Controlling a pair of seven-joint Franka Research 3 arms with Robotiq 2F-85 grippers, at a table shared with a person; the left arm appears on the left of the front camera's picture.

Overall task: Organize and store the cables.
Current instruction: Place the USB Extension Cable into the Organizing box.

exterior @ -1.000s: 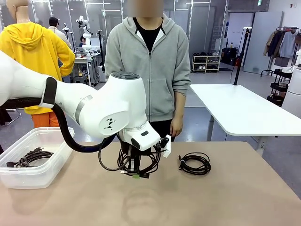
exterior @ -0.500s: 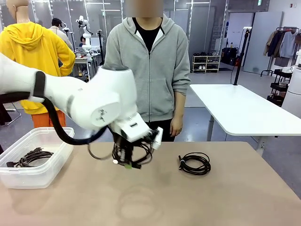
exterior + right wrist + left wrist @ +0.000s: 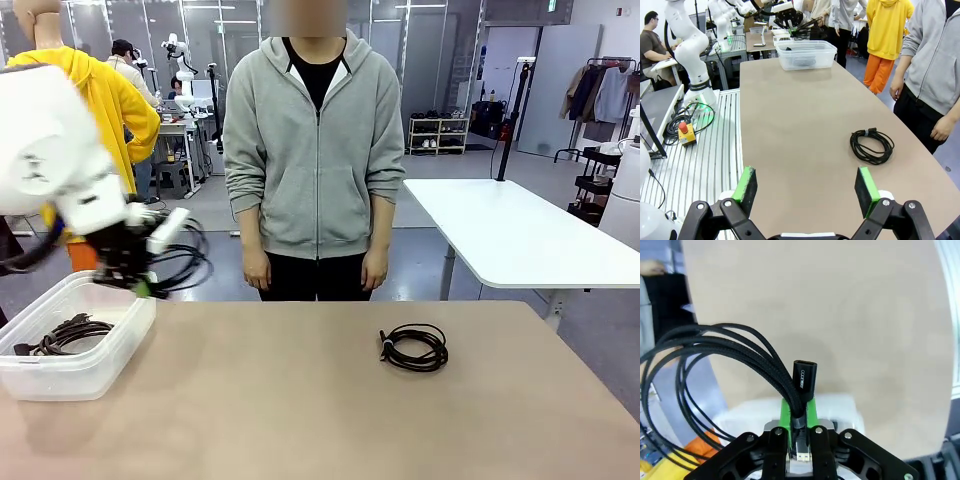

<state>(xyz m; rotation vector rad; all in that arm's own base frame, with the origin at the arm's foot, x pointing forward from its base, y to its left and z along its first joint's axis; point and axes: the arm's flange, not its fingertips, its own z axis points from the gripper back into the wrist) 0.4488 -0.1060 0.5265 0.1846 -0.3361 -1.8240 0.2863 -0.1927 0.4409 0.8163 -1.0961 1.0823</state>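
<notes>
My left gripper [image 3: 146, 285] is shut on a black cable coil [image 3: 178, 258] and holds it in the air over the far right rim of the clear bin [image 3: 120, 345]. In the left wrist view its green pads [image 3: 812, 412] pinch the braided bundle [image 3: 752, 352] just under a black plug [image 3: 805, 375]. A second coiled cable [image 3: 66, 332] lies inside the bin. A third coil [image 3: 413, 348] rests on the table right of centre. My right gripper [image 3: 805, 187] stands open over the near table edge, well short of that coil [image 3: 871, 145].
A person in a grey hoodie [image 3: 315, 150] stands at the far edge with hands hanging down. A white table [image 3: 510, 235] lies behind on the right. Beside my table runs a ribbed platform with a red stop button [image 3: 684, 131].
My left arm has lifted the coil from the table's middle and swung it left and upward, to above the bin. The coil on the right and the person have not moved.
</notes>
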